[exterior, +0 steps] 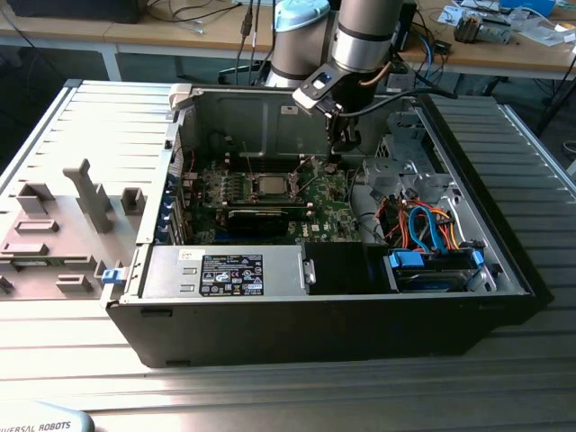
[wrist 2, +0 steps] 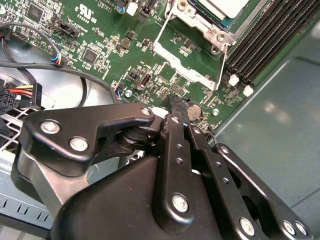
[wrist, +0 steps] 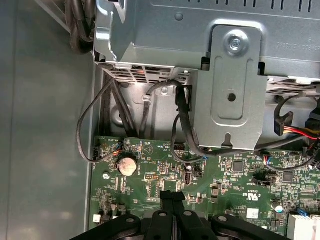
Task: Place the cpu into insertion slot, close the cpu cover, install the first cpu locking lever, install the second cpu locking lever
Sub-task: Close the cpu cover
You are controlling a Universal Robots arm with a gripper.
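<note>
Just beside square metal-rimmed insertion slot [wrist 2: 202,24], toward exterior view's right: black gripper [exterior: 333,162], fingers pressed together, empty. Small silver-grey square cpu [exterior: 268,184] lying inside slot; probably light, rigid, fragile underneath; best gripped by opposite edges.

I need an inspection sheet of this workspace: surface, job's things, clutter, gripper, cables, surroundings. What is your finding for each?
Surface: ribbed metal table carrying an open computer case.
Job's things: cpu sits in the insertion slot; cpu cover appears to stand open.
Clutter: grey fixture blocks at the exterior view's left.
Gripper: gripper shut, empty, above the green board near a coin battery.
Cables: black leads by the board; orange and blue cables inside the case.
Surroundings: wooden workbench behind, with wires.
</note>
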